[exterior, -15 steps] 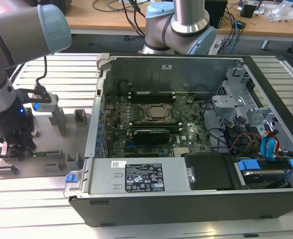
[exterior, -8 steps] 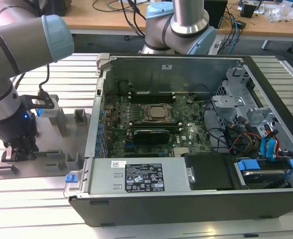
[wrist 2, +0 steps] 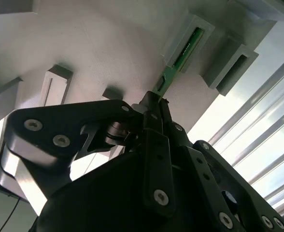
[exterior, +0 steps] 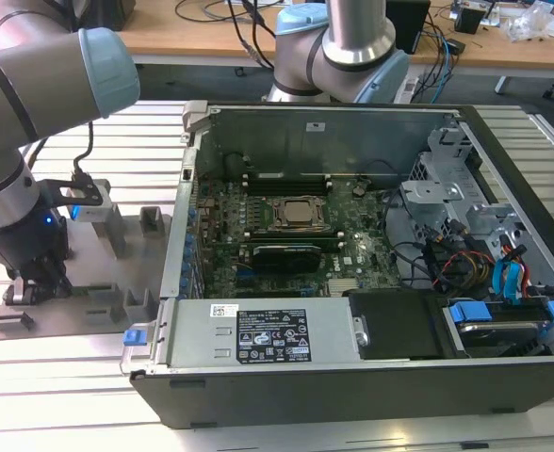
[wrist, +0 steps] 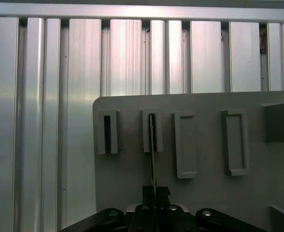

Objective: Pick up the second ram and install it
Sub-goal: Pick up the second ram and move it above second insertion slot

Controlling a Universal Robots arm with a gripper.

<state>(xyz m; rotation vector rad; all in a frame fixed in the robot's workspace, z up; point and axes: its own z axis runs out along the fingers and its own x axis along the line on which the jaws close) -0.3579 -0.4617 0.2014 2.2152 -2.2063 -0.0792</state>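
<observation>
Jaws clamped on the second ram [wrist 2: 182,52], its far end sitting in a holder slot of the grey tray [wrist: 205,203] beside the open computer case [exterior: 305,132]: grasp made, lift-out and install not yet done.

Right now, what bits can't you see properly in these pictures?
1. The second ram: its far end sits inside a holder of the grey tray in the second wrist view.
2. Its chips: it stands edge-on in the first wrist view, so the face is hidden.
3. The gripper: its own body covers the tips in the exterior view.
4. The computer case: whether any memory slots are free is too small to tell there.
</observation>
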